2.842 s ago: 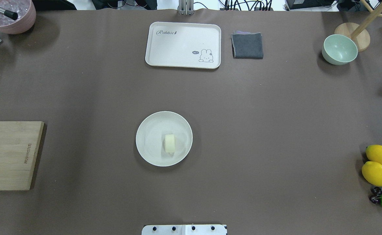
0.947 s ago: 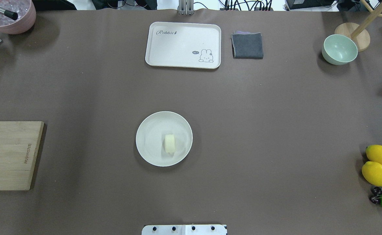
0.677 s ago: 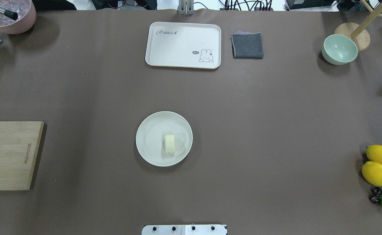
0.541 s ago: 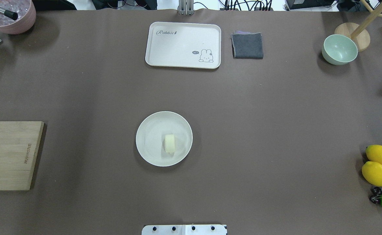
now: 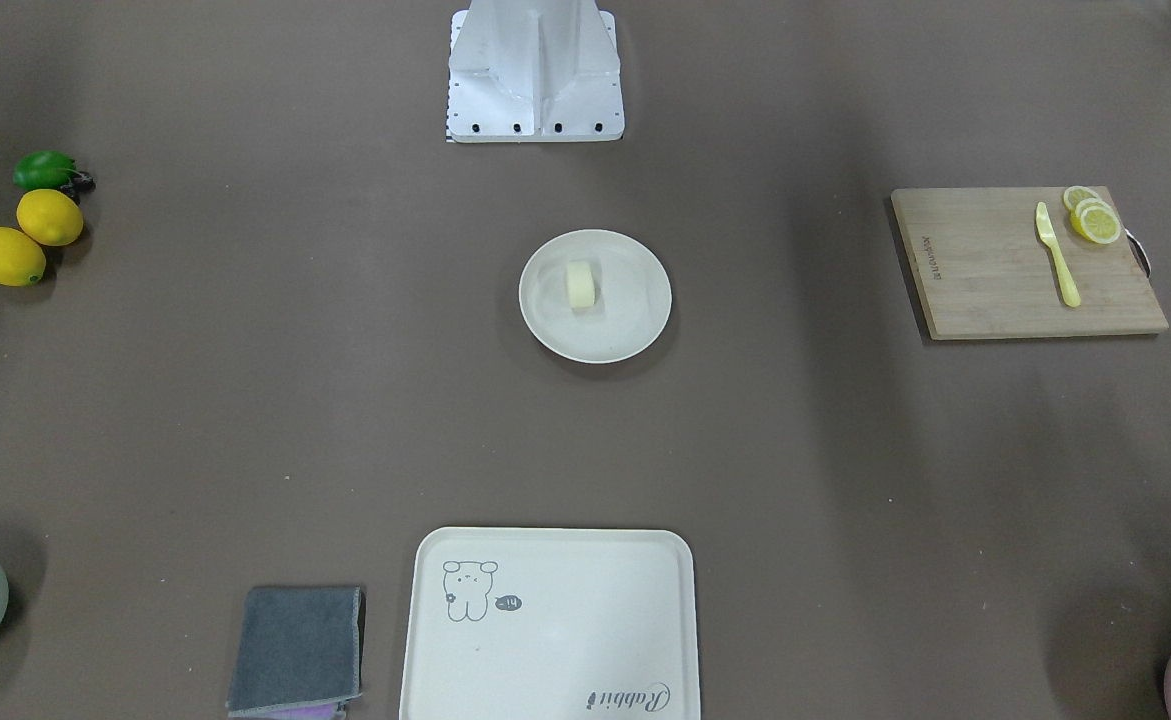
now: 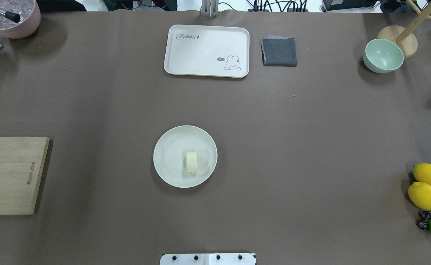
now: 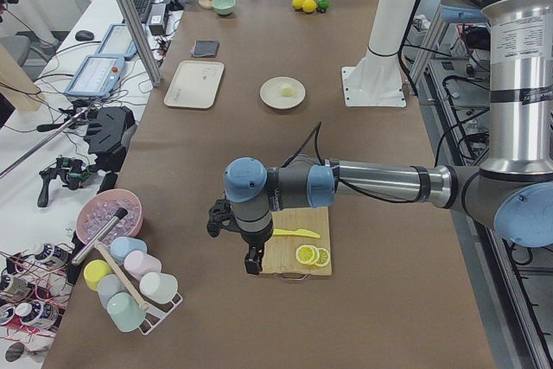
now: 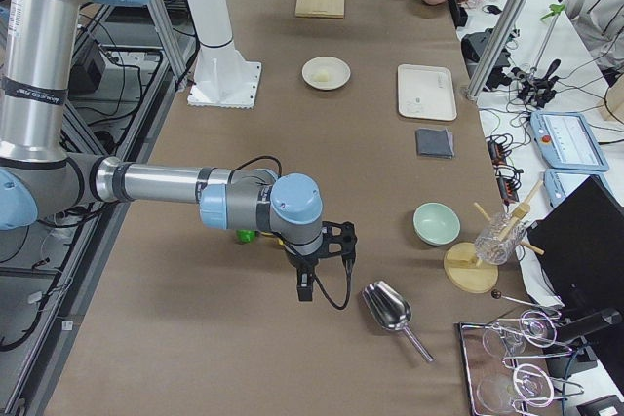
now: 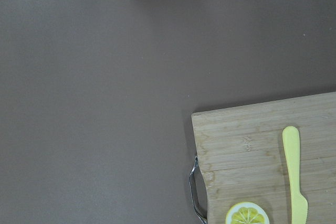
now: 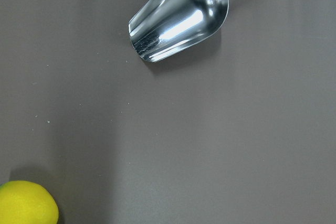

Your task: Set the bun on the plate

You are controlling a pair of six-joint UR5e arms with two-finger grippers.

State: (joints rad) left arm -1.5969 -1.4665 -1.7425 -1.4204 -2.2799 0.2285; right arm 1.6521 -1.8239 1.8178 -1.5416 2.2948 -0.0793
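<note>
Inspector: Location of the bun?

Recorder: On the plate, slightly off centre toward the robot's base, at mid-worktop and well apart from both arms.

Inspector: The grippers?

Recorder: The overhead and front-facing views show neither. Only the side views do. The left gripper hangs pointing down at the corner of the cutting board. The right gripper hangs near the metal scoop. From those angles I cannot tell whether either stands apart or together.

Inspector: What do the wrist cameras add?

Recorder: Left wrist: the board's corner with a metal handle, a yellow knife and a lemon slice. Right wrist: the scoop's open mouth and part of a lemon. The front-facing view shows the whole board; the overhead view cuts it at the frame's edge.
</note>
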